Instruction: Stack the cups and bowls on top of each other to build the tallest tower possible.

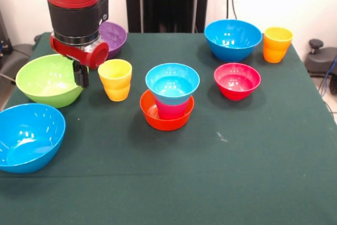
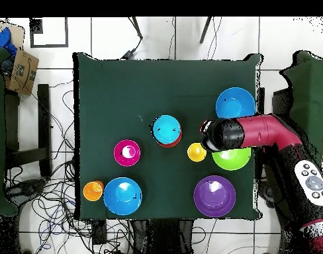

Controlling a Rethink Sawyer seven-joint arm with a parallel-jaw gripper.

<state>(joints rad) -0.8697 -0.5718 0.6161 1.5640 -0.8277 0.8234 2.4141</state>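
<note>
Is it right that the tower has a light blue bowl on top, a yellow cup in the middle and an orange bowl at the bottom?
Not quite. The cup in the middle of the tower is red-pink, not yellow, as the front view shows. The yellow cup stands alone beside it. The light blue bowl on top and orange bowl underneath are right.

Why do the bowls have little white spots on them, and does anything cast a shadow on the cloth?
Front view: the white spots are room lights mirrored in glossy plastic, plainest inside the near blue bowl and the green bowl; soft dark shadows lie on the green cloth beside the stack. Overhead view: the same glare dots the red bowl.
</note>
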